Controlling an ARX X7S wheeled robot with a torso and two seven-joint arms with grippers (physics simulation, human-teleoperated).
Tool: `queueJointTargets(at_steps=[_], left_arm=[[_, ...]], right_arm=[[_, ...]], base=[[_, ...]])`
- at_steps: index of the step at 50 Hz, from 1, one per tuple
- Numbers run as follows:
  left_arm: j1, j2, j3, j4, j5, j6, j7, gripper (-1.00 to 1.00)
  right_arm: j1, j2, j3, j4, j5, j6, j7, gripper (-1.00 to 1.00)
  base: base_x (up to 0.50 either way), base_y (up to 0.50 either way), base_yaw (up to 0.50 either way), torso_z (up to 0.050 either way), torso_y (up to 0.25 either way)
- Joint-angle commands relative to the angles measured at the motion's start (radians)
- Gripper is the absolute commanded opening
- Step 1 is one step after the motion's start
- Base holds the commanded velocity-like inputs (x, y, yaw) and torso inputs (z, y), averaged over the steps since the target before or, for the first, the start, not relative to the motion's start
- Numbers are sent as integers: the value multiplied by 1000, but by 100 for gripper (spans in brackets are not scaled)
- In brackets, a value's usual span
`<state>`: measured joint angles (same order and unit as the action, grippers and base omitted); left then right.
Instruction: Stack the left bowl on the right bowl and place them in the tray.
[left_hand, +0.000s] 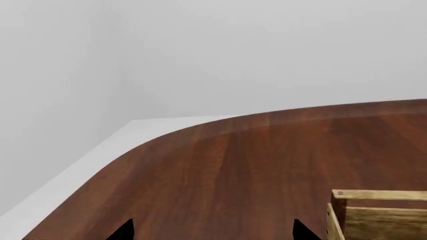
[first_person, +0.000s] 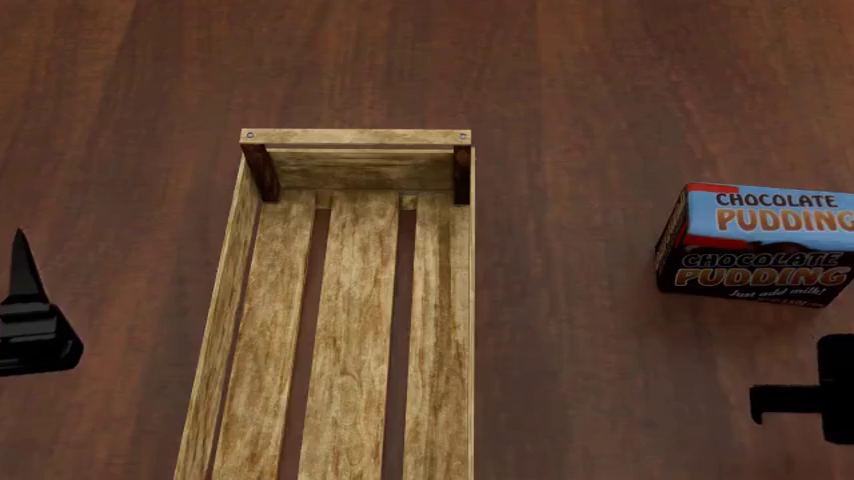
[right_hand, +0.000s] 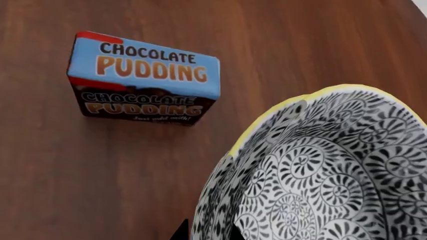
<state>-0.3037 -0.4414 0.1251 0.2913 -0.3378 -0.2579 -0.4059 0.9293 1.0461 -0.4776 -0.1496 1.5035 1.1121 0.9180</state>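
A bowl (right_hand: 320, 175) with a black-and-white swirl pattern and a yellow rim fills the right wrist view. Its wall sits between the two fingertips of my right gripper (right_hand: 207, 222), which is shut on it. Whether a second bowl is nested in it I cannot tell. No bowl shows in the head view. The tray (first_person: 354, 137), a long light-wood crate with three slats, lies in the middle of the table with nothing in it. My left gripper (left_hand: 213, 222) is open over bare table, with a corner of the tray (left_hand: 380, 220) just beside it.
A blue-and-black chocolate pudding box (first_person: 761, 245) stands right of the tray, close to the right arm (first_person: 814, 400); the box (right_hand: 143, 80) also shows beyond the bowl. The dark wood table's rounded edge (left_hand: 173, 135) runs ahead of the left gripper.
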Motion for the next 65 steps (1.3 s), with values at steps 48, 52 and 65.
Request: queueJointTargets(at_steps=[48,52,65], left_arm=[[54,-42,-50,147,-70,-47,-28,100],[55,-45,-55,156,-75,-51,-32,100],[59,-52,-70,178,-95,-63,-39,100]], right_arm=[[451,-348,-215,41,-55,268,42,-100],[470,-373,-237,49,-75,268,22,-100],[515,-456,-312,82,-157,236,-81,-100]], base=[[0,0,0,0,0],[0,0,0,0,3],[0,0,0,0,1]])
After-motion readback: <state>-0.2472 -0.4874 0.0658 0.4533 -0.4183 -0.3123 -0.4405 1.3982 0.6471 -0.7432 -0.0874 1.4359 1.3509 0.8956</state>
